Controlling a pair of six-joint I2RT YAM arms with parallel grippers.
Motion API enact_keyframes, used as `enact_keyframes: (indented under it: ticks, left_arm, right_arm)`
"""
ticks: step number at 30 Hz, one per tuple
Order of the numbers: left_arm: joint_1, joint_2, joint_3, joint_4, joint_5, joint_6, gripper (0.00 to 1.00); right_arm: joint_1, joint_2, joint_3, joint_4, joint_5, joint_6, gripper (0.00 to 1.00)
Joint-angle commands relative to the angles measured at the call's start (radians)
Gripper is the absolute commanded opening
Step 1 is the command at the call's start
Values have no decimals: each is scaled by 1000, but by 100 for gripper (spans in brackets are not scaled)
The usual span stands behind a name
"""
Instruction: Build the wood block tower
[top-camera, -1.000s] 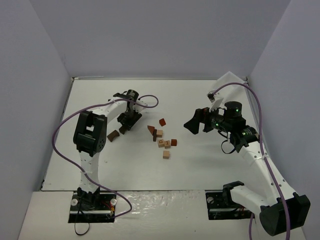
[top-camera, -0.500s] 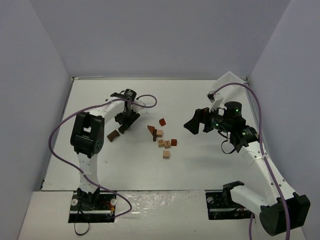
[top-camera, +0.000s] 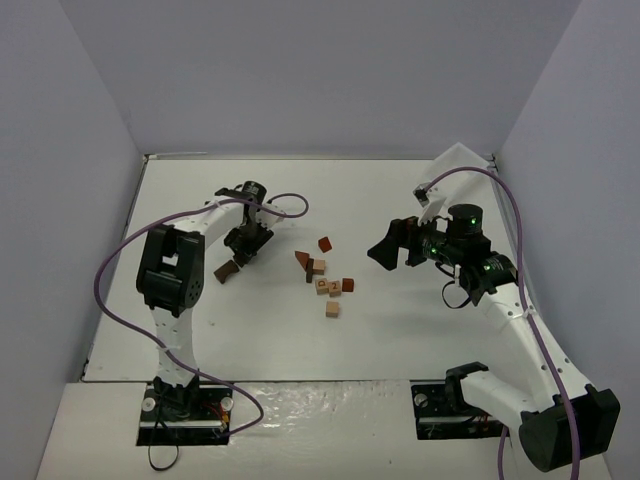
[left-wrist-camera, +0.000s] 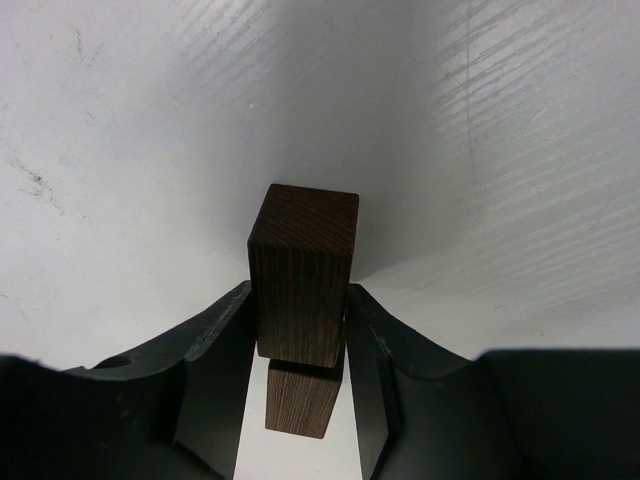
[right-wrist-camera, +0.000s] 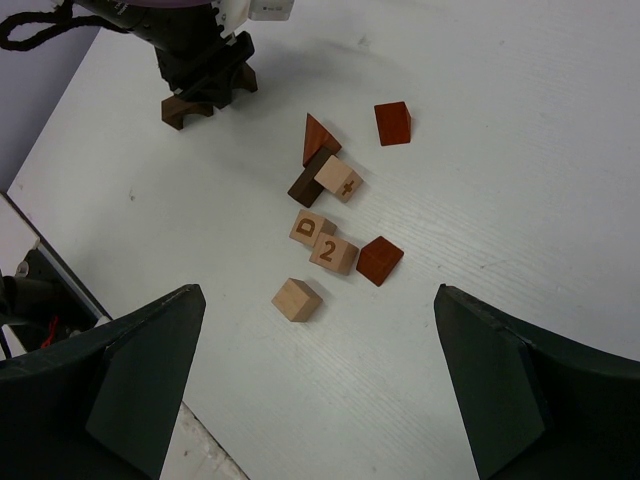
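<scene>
My left gripper (top-camera: 243, 248) is shut on a dark brown block (left-wrist-camera: 303, 270) low over the table at the left. A second dark piece (left-wrist-camera: 300, 398) shows beneath it between the fingers. A brown arch block (top-camera: 226, 270) lies just beside the gripper, also in the right wrist view (right-wrist-camera: 185, 108). The other wood blocks lie flat in a loose cluster: a "2" cube (right-wrist-camera: 333, 252), a "D" cube (right-wrist-camera: 311, 228), a "+" cube (right-wrist-camera: 339, 180), a plain pale cube (right-wrist-camera: 297, 299), two red-brown cubes (right-wrist-camera: 379, 260) (right-wrist-camera: 392, 123) and a wedge (right-wrist-camera: 318, 137). My right gripper (top-camera: 395, 243) is open and empty, raised to the cluster's right.
Grey walls enclose the white table (top-camera: 400, 320) on three sides. A white fixture (top-camera: 460, 155) sits at the back right corner. Purple cables (top-camera: 120, 260) loop beside both arms.
My left gripper has shifted a little to the left with the dark block in it. The right arm and the cluster have not moved.
</scene>
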Motion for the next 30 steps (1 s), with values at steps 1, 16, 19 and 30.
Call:
enact_keyframes:
  ticks: [1,16,19,30]
  left_arm:
    - [7,-91,3,-11,15,4,35]
    - [7,-117,-34,-10,34,-6,34]
    - [7,-113,-35,-9,25,-4,34]
    - [19,-107,-31,-7,17,10,34]
  right_arm:
    - [-4,-3,11,47,-22,-10,97]
    - [-4,-3,6,48,-28,-13,97]
    - [-4,-3,3,48,-28,-12,97]
    - [-4,-7,-1,49,-37,-10,97]
